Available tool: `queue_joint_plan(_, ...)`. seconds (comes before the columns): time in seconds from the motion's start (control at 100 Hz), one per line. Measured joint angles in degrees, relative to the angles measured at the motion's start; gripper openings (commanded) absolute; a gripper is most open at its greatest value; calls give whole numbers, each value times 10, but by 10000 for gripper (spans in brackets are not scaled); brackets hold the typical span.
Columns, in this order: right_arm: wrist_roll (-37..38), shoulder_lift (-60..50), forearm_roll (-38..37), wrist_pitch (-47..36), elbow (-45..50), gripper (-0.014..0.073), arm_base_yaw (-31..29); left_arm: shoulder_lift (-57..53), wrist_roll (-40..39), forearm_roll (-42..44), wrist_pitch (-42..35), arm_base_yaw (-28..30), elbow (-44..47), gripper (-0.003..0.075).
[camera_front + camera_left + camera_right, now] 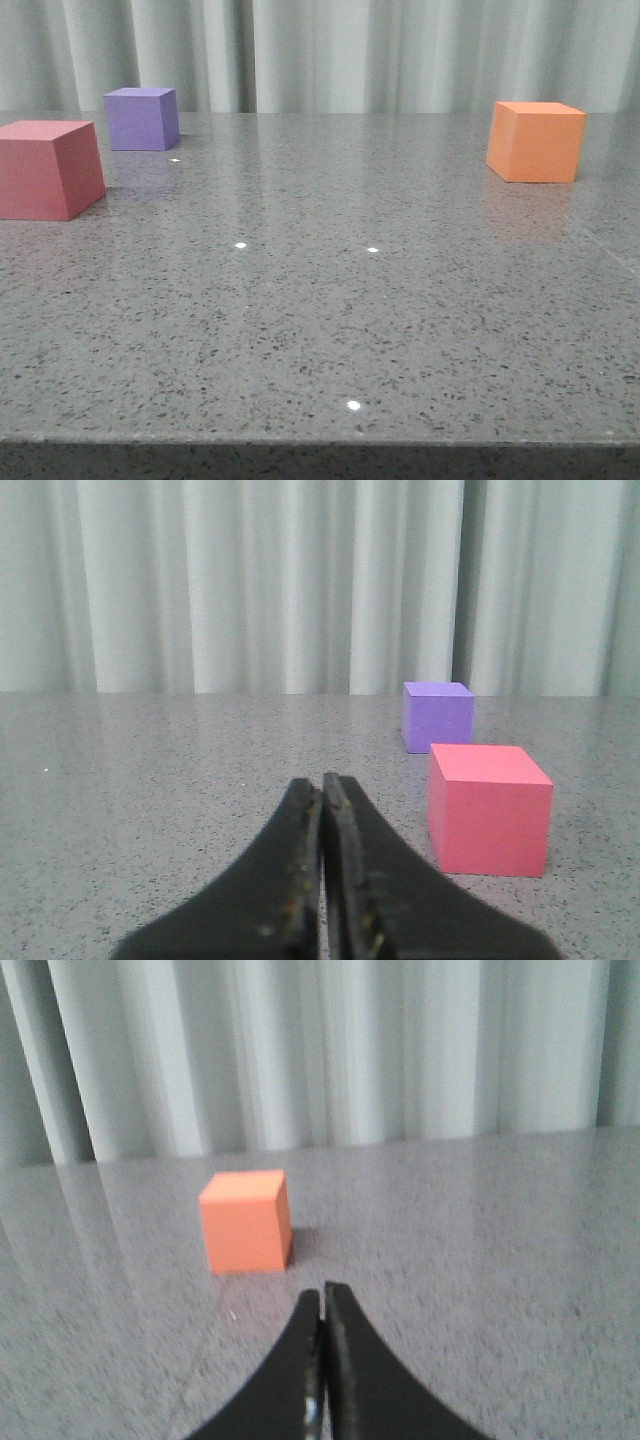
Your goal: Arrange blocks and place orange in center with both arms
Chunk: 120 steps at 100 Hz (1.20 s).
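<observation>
Grey speckled table (pixel 330 330) with three cubes, pale pleated curtain (pixel 330 50) behind the far edge. Red-pink cube (pixel 45 168) sits at the left edge of the table, cut off by the frame in the front view, flat on the surface. Purple cube (pixel 142 118) sits behind it toward the far left corner, near the red-pink one but apart, not touching. Orange cube (pixel 536 140) sits far over on the right side, toward the far edge, well apart from the other two; the middle of the table lies between them. No arm shows in the front view. Left gripper (pixel 322 785) has its dark fingers (pixel 300 860) pressed together with nothing between them, hovering low over the table, red-pink cube (pixel 490 820) ahead of it and off to one side, purple cube (pixel 437 716) beyond that. Right gripper (pixel 323 1295) also clenched on nothing, fingers (pixel 350 1370) meeting at the tips, orange cube (pixel 245 1220) just ahead of the tips, not touching. Right wrist view slightly blurred.
</observation>
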Motion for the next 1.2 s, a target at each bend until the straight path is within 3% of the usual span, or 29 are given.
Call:
queue_joint_plan(0.18,-1,59,6,120,-128,-56,0,0,0,0,0,0,0,-19)
queue_joint_plan(0.45,0,270,8,351,-366,-56,0,0,0,0,0,0,0,-19)
queue_joint_plan(0.69,0,422,10,422,-486,-42,0,0,0,0,0,0,0,-19)
queue_joint_plan(0.76,0,450,10,427,-496,30,0,0,0,0,0,0,0,-19)
queue_joint_plan(0.83,0,472,10,433,-498,180,0,0,0,0,0,0,0,-19)
queue_joint_plan(0.95,0,495,11,446,-498,574,0,0,0,0,0,0,0,-19)
queue_joint_plan(0.99,0,500,11,447,-498,670,0,0,0,0,0,0,0,-19)
queue_joint_plan(1.2,0,513,16,446,-502,635,0,0,0,0,0,0,0,-19)
